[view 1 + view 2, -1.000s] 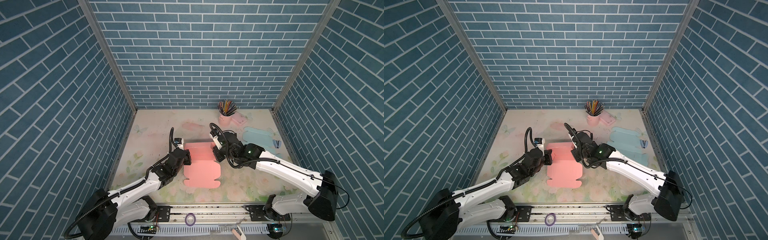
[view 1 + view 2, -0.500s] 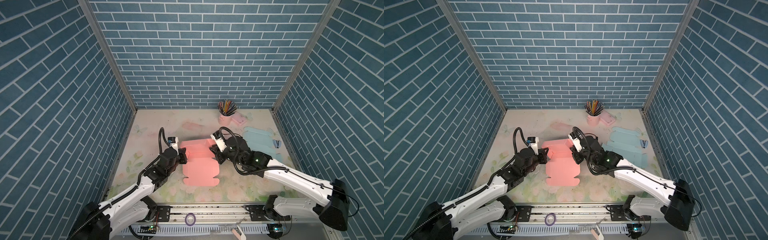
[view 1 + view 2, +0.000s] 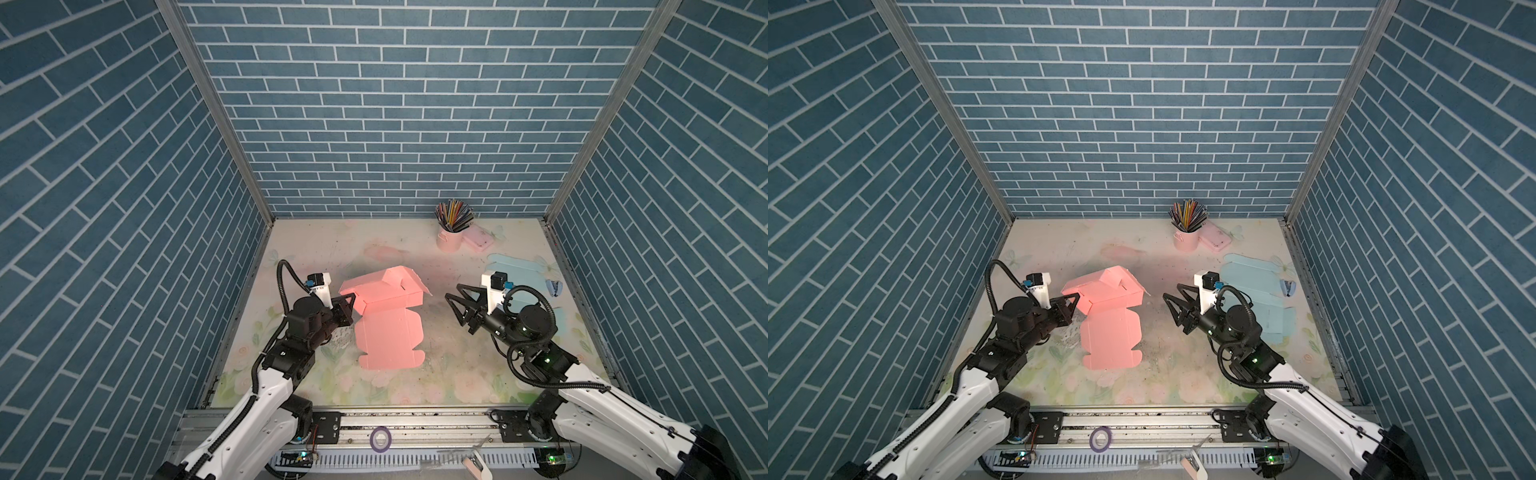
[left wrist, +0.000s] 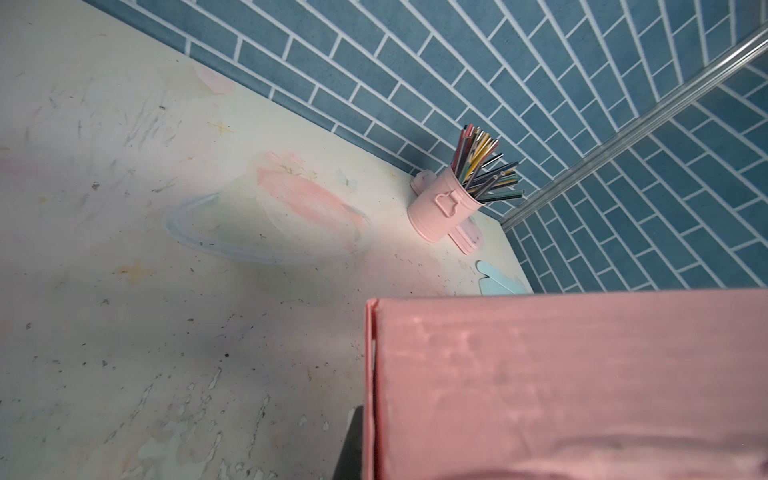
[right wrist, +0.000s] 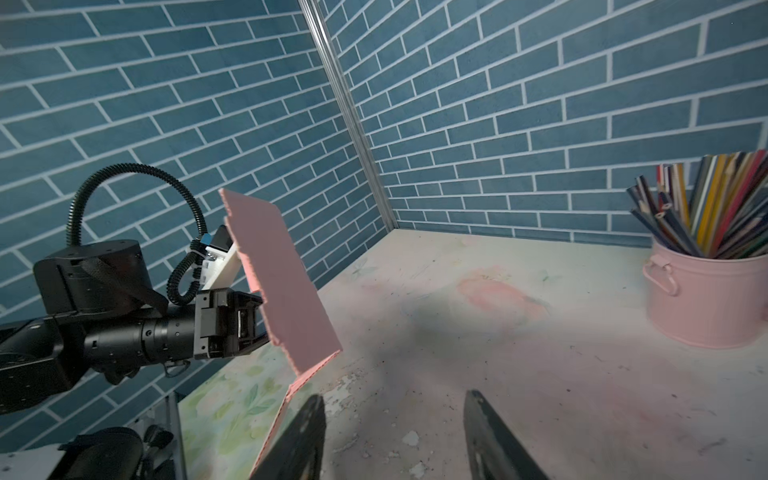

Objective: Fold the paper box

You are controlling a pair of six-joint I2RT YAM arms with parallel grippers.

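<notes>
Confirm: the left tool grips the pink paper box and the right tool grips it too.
Wrong: the right tool stands open, clear of the pink paper box, as both top views show. The left tool does grip it.

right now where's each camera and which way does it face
Top views: above the front rail, looking down toward the back wall; left arm and right arm flank the pink paper box.
Left wrist: rides the left arm, looks over the held box to the pencil cup; left jaws mostly hidden.
Right wrist: rides the right arm, faces the left arm gripping the box; open right jaws in foreground.
Shared: box and cup, in all views.
</notes>
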